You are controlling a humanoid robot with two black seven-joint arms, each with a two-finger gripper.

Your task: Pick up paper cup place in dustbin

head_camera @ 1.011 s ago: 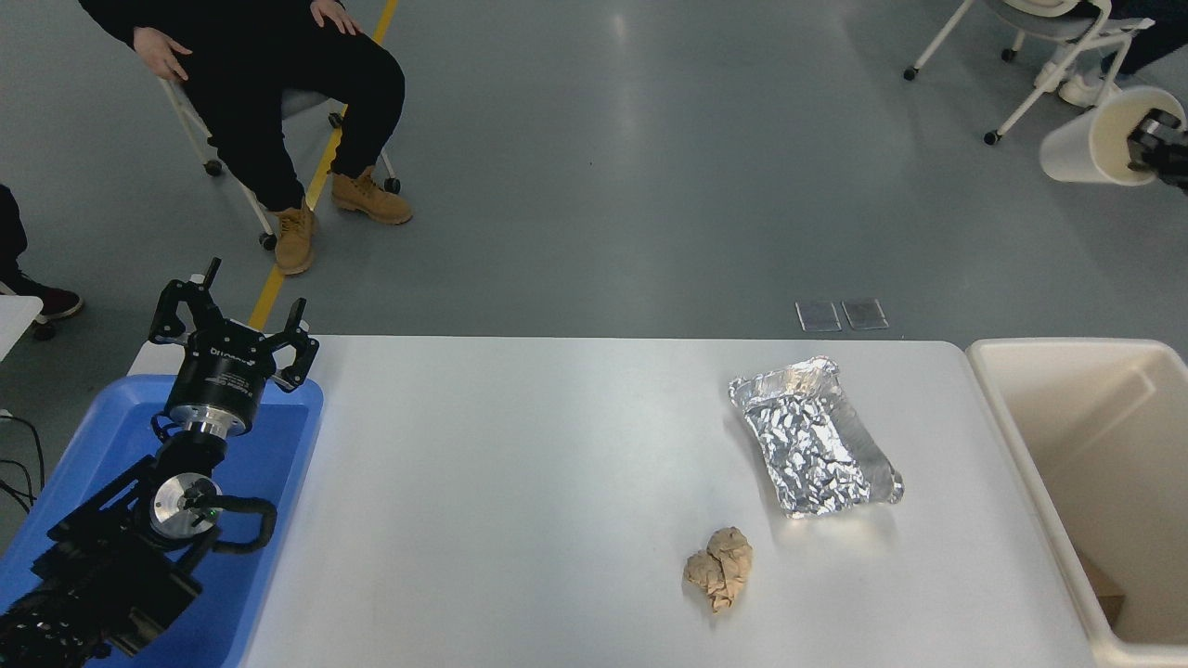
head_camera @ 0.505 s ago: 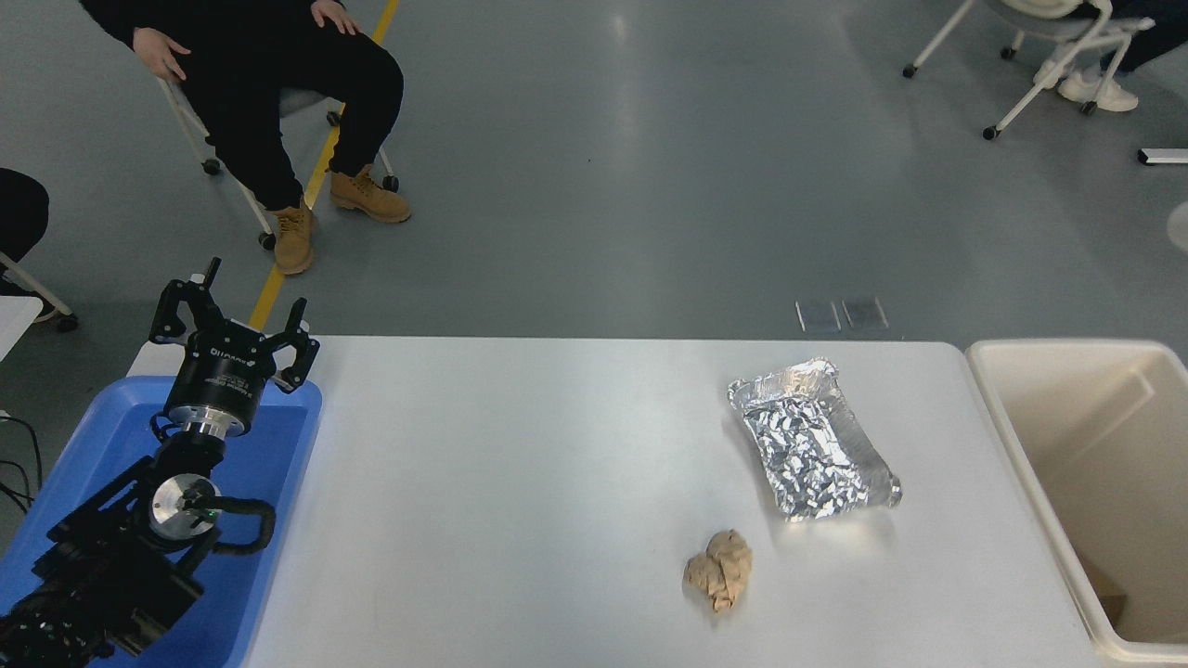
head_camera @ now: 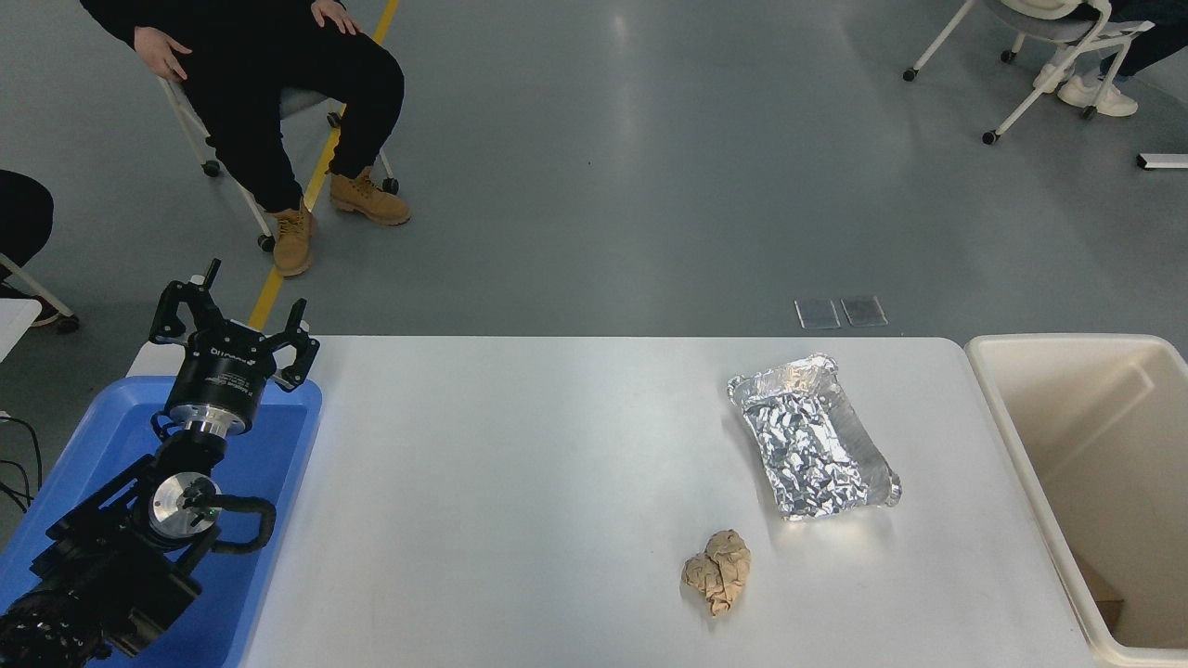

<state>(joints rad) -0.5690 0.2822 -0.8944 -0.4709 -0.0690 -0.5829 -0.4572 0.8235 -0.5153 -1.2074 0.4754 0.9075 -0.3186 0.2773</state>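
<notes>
Beside table's right end, dustbin (head_camera: 998, 390).

Left arm parked over the blue tray; trash on the table, bin off to its right.

The left gripper (head_camera: 232, 325) hangs with fingers spread above the blue tray (head_camera: 278, 436). Well to its right on the white table (head_camera: 510, 482) lie a silver foil tray (head_camera: 812, 436) and, nearer the camera, a crumpled brown paper ball (head_camera: 717, 581). Farther right stands the dustbin (head_camera: 1021, 445). Beyond the gripper, a person (head_camera: 269, 83) sits on a chair.
</notes>
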